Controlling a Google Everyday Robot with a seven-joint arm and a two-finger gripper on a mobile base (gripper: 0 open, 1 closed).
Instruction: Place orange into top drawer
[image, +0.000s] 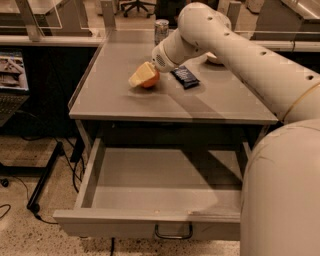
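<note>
gripper: the gripper (140, 77) is low over the left-middle of the table top (115, 97), at the end of the pale arm (235, 52) that reaches in from the right.
grip: its cream-yellow end lies against the upper left side of the orange (152, 81); whether it is closed on the fruit cannot be told from this view.
orange: on the table top, under and just right of the gripper's end, only its lower right part showing; it is not in the drawer.
top drawer: the top drawer (165, 182) is pulled well out below the table's front edge, its grey floor bare, with the curved handle (173, 234) at the centre of its front.
dark packet: a dark packet (185, 77) lies flat on the table just right of the orange, apart from it.
can: a metal can (161, 30) stands upright near the table's back edge, behind the gripper.
bowl: a pale bowl (214, 59) sits behind the arm at the back right, mostly hidden.
robot body: the robot body (282, 195) fills the lower right corner and covers the drawer's right end.
floor: speckled floor (30, 235) with a black stand leg (44, 176) and cables left of the drawer.
</note>
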